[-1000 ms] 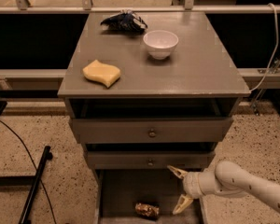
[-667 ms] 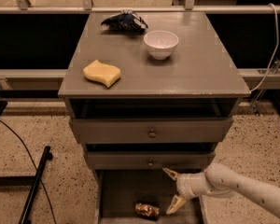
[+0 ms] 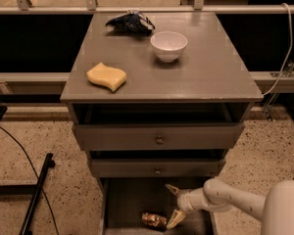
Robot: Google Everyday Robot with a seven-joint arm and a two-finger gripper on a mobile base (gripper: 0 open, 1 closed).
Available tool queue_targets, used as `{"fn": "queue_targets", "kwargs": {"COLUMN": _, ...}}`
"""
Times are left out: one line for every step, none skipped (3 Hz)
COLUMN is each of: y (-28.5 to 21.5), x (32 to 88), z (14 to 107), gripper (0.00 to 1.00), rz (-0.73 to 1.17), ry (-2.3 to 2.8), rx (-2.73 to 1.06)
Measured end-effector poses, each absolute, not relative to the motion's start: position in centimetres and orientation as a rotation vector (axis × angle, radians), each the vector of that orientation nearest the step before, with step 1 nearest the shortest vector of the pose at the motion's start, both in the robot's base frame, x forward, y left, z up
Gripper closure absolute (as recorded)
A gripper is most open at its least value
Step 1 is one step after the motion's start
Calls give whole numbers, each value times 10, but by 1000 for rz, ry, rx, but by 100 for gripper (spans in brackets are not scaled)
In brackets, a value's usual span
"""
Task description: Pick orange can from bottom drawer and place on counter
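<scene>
The orange can [image 3: 154, 220] lies on its side on the floor of the open bottom drawer [image 3: 123, 204], near the front. My gripper [image 3: 174, 205] reaches in from the lower right, just to the right of the can. Its two pale fingers [image 3: 176, 218] are spread apart and hold nothing; the lower one is close beside the can. The counter [image 3: 206, 72] is the grey top of the cabinet, above the two knobbed drawers.
On the counter sit a white bowl [image 3: 168, 45], a pale yellow sponge [image 3: 106, 76] and a dark crumpled bag [image 3: 130, 22]. The two upper drawers [image 3: 159, 137] stand slightly pulled out above the bottom one. A black cable and stand leg [image 3: 36, 192] lie on the floor at left.
My gripper has moved down and a little left inside the bottom drawer, closing in on the can. The can has not moved.
</scene>
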State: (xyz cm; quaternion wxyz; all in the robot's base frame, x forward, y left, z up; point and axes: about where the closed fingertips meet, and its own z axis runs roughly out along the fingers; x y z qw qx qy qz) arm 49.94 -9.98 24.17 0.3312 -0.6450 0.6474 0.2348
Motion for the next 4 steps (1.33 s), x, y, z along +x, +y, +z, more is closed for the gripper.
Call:
{"fn": "queue_targets", "kwargs": {"y": -91, "x": 502, "z": 226, "gripper": 0, "rz": 624, "ry": 1717, "rx": -1648}}
{"fn": "queue_targets", "kwargs": {"y": -91, "x": 502, "z": 226, "gripper": 0, "rz": 624, "ry": 1717, "rx": -1648}}
{"fn": "queue_targets", "kwargs": {"y": -86, "x": 497, "z": 218, "gripper": 0, "rz": 598, "ry": 1713, "rx": -1633}}
{"fn": "queue_targets", "kwargs": {"y": -83, "x": 493, "z": 205, "gripper": 0, "rz": 579, "ry": 1722, "rx": -1619}}
